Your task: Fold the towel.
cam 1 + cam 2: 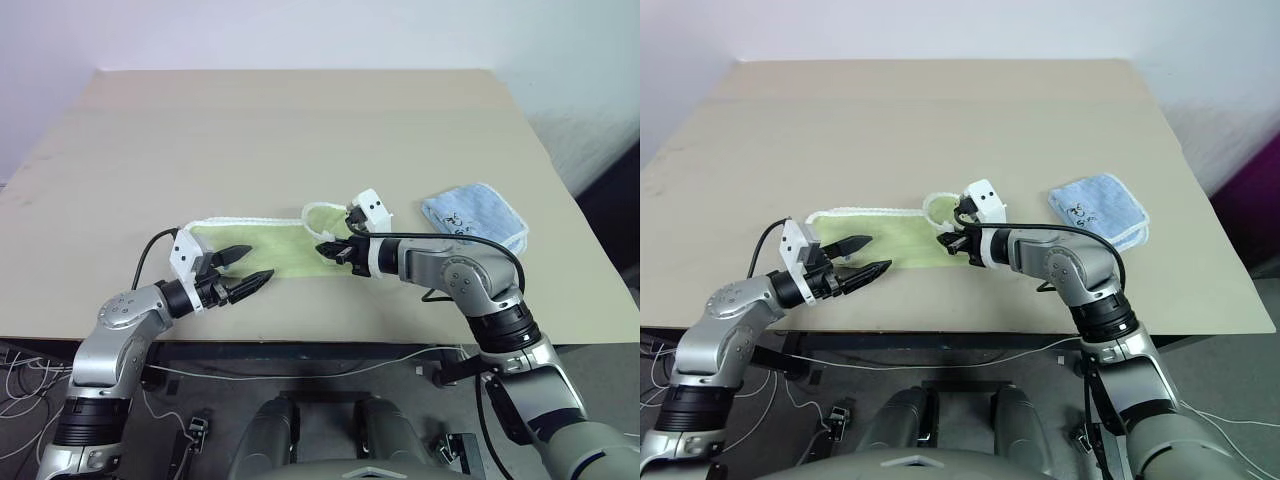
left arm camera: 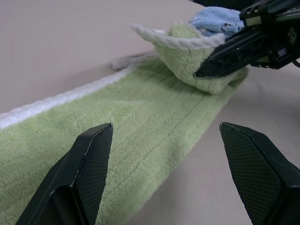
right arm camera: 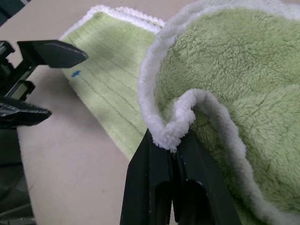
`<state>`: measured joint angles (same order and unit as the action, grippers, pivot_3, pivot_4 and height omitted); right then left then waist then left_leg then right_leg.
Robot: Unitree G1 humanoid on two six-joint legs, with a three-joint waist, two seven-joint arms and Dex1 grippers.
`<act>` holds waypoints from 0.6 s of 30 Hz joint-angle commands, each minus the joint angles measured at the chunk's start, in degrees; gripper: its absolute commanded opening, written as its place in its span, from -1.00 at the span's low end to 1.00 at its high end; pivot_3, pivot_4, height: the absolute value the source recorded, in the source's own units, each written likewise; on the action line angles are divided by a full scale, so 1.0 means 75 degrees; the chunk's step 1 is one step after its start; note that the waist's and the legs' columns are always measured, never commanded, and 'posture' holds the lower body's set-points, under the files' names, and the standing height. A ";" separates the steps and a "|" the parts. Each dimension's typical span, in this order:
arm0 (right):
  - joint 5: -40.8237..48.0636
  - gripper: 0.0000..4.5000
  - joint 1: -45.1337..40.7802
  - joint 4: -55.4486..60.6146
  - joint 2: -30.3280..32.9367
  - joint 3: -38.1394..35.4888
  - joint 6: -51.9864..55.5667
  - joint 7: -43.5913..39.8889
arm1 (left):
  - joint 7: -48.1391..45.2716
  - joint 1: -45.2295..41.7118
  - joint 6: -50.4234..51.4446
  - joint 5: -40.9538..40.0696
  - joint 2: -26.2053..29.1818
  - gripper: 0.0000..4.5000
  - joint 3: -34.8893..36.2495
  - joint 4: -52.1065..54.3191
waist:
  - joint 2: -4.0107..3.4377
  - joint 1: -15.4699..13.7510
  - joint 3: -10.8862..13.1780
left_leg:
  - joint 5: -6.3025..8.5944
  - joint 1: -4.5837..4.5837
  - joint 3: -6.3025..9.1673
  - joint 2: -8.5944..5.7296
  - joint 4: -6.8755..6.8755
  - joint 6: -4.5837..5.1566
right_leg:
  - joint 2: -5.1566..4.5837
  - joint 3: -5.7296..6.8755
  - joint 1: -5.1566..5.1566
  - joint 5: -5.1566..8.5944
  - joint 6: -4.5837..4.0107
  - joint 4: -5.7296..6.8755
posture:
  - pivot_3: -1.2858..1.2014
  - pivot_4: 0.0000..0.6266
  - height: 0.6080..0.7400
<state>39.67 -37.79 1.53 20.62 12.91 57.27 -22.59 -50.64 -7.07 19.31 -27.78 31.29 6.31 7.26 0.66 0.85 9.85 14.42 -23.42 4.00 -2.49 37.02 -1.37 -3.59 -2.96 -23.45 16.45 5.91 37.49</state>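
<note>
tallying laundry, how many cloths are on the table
2. The green towel lies near the front edge, one end pinched up by the right pincer. The blue cloth lies folded to its right.

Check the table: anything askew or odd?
Nothing stands out. The right gripper is shut on the towel, whose right end is lifted and curled over the flat part. The left gripper is open. The blue cloth lies folded, apart.

The towel (image 3: 243,93) runs past the frame edge away from the right claw (image 3: 174,145), its far end unseen. A blue cloth (image 2: 213,19) sits partly hidden behind that claw.
</note>
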 commanded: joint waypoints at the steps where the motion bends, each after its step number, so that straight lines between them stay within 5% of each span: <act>1: -0.0328 -0.99 -0.0186 -0.0008 -0.0199 -0.0008 -0.0178 -0.0253 | 0.0055 -0.0022 -0.0100 -0.0073 0.0002 0.69 0.0104 0.0362 | 0.0000 0.0010 0.0000 | 0.0000 0.0000 0.0000 0.0000 -0.0001 0.0000 | 0.0000 0.0000 0.0000 0.0000 0.0000 0.0000 | 0.03 -0.52 1.00; 6: -0.0443 -0.90 -0.0120 0.0063 -0.0363 -0.0162 -0.0009 -0.0519 | 0.0040 -0.0086 -0.0112 -0.0065 0.0014 0.69 0.0074 0.0290 | 0.0000 0.0016 0.0000 | 0.0000 0.0000 0.0000 0.0000 -0.0003 0.0000 | 0.0000 0.0000 -0.0002 0.0000 0.0000 0.0000 | 0.03 -0.52 1.00; 17: -0.0185 0.64 0.0039 0.1033 -0.0122 -0.0837 0.0291 -0.0967 | 0.0009 -0.0196 -0.0118 -0.0049 0.0000 0.69 0.0003 0.0214 | -0.0002 0.0006 0.0001 | 0.0000 0.0000 0.0001 0.0000 -0.0005 -0.0001 | -0.0001 0.0000 -0.0002 0.0000 0.0000 -0.0002 | 0.03 -0.52 1.00; 18: -0.0067 0.64 0.0071 0.1223 0.0012 -0.1034 0.0310 -0.1058 | 0.0015 -0.0176 -0.0115 -0.0050 0.0001 0.69 0.0006 0.0229 | -0.0002 0.0001 0.0001 | 0.0001 0.0000 0.0001 -0.0001 -0.0005 -0.0001 | -0.0003 0.0000 -0.0002 0.0000 0.0000 -0.0003 | 0.03 -0.52 1.00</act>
<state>37.29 -37.03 6.19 19.41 8.78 59.78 -29.16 -50.45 -7.74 19.32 -27.78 31.26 5.81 7.34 0.65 0.86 9.86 14.42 -23.43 4.01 -2.50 36.98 -1.38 -3.61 -2.96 -23.46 16.45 5.91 37.45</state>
